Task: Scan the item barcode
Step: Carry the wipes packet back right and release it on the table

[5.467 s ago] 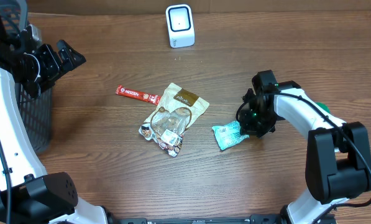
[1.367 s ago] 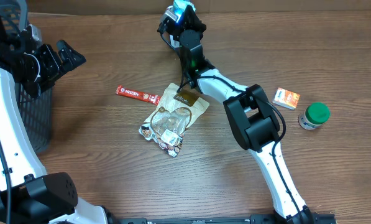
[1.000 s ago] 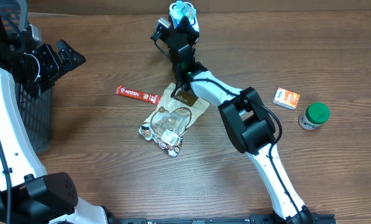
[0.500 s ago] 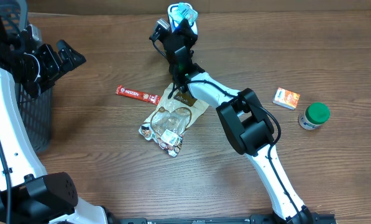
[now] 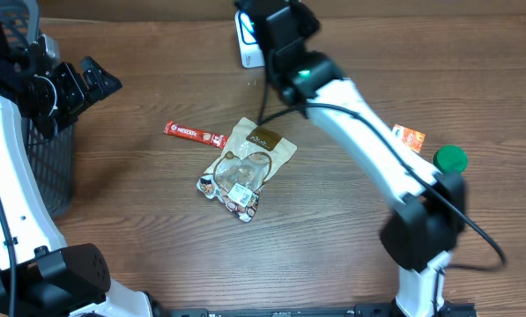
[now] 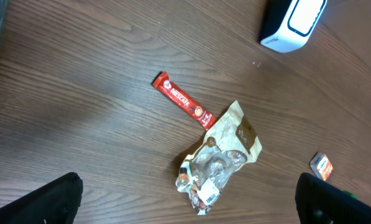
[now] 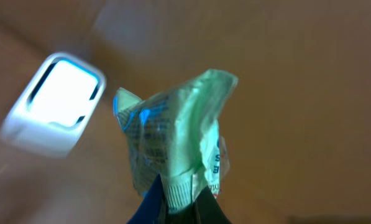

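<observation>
With your right gripper (image 7: 178, 202) pinched shut on the crinkled pale-green plastic packet (image 7: 173, 134) at the wrist view's centre, carry it away from the white box scanner (image 7: 53, 104) at left and let it go over the table, while the left gripper (image 5: 93, 81) hangs open.

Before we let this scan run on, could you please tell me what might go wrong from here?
The right gripper pinches the crumpled green packet by one bottom edge, so it could flop or slip out. Its creased face may have hidden the barcode from the white scanner. The wrist view is smeared, so a quick pass might not have read.
</observation>
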